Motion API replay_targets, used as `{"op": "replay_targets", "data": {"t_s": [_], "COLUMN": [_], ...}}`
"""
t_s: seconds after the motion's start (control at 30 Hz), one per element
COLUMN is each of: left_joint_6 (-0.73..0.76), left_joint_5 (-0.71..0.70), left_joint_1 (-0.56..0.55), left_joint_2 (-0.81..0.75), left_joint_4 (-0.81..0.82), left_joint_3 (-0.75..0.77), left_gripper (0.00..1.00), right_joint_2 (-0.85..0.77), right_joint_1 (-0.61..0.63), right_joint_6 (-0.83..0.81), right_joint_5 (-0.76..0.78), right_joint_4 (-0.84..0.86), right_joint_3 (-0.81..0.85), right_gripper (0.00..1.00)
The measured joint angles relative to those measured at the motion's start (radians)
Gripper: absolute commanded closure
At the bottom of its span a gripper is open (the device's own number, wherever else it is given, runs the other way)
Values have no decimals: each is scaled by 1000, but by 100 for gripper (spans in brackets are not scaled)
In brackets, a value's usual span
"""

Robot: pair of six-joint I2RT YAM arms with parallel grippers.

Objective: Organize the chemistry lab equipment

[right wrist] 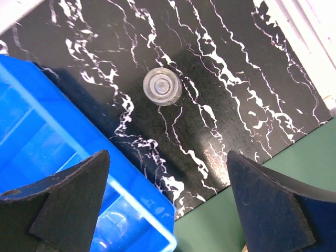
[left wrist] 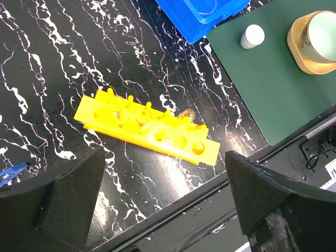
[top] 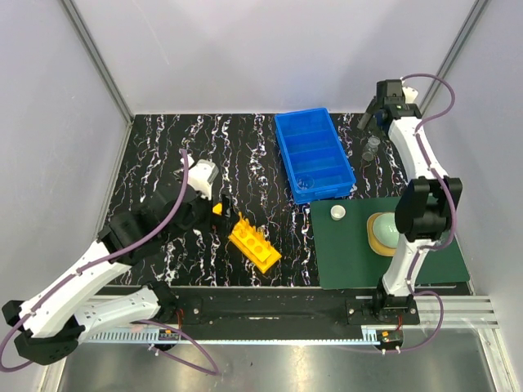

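The right gripper (right wrist: pixel 168 157) is held released and empty by a beaker (right wrist: pixel 163 86) right of the bin (right wrist: pixel 31 131), the left gripper (left wrist: pixel 164 155) likewise near the rack (left wrist: pixel 147 128).

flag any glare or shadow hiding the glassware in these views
Top external: the clear beakers right of the blue bin nearly vanish against the marbled table. Left wrist: light glares off the table below the yellow rack. Right wrist: a soft shadow surrounds the sharp glass beaker.

Right gripper (right wrist: pixel 168 155): bare tabletop (right wrist: pixel 236 79) between fingers, small clear beaker (right wrist: pixel 163 86) just ahead, blue bin (right wrist: pixel 47 131) wall close left, green mat (right wrist: pixel 273 173) by right finger. Left gripper (left wrist: pixel 164 155): yellow rack (left wrist: pixel 147 126) directly below.
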Motion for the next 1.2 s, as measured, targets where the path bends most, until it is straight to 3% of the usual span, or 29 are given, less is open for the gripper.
{"op": "replay_targets", "data": {"t_s": [0.33,0.97,1.2], "left_joint_6": [0,26,31], "left_joint_5": [30,44,50], "left_joint_1": [0,6,10], "left_joint_2": [15,85,94], "left_joint_4": [46,69,70], "left_joint_3": [-45,-52,-52], "left_gripper": [1,1,1], "right_joint_2": [237,451,481], "right_joint_1": [-74,-105,-105], "right_joint_6": [-4,-19,-21], "right_joint_5": [-104,-187,-204], "right_joint_4": [-37,-45,-48], "right_joint_3": [70,272,302], "right_gripper": [0,0,7]}}
